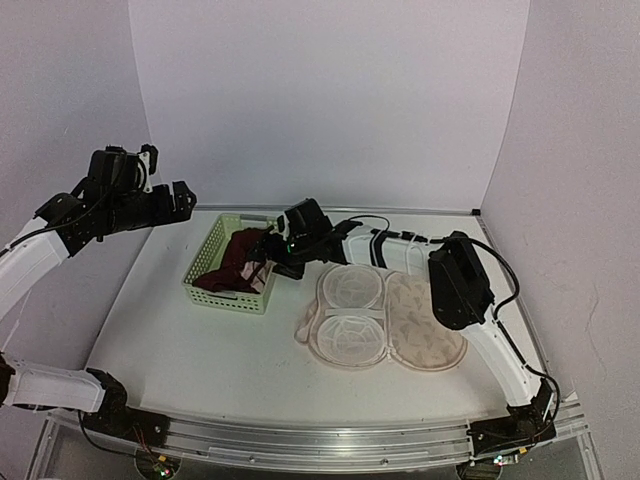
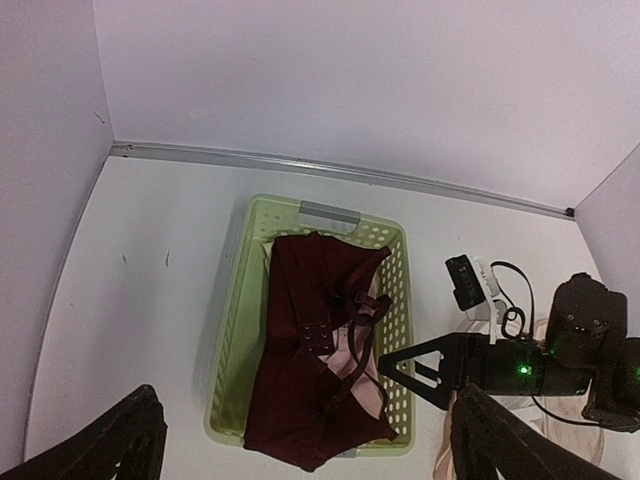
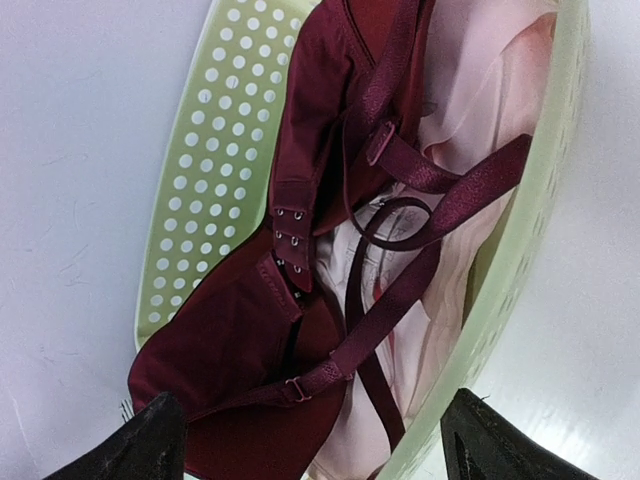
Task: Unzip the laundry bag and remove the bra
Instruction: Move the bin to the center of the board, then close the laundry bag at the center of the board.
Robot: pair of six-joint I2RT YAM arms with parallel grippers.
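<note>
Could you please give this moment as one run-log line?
bra: in basket | laundry bag: open | right gripper: open over bra | left gripper: open, raised

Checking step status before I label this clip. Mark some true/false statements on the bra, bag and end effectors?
1. The bra lies in the green basket. True.
2. The laundry bag is zipped shut. False: it lies spread open on the table, to the right of the basket.
3. The right end effector is shut on the bra. False: its fingers stand open above the basket and grip nothing.
4. The left end effector is open and well clear of the basket. True: it is raised off to the left.
</note>
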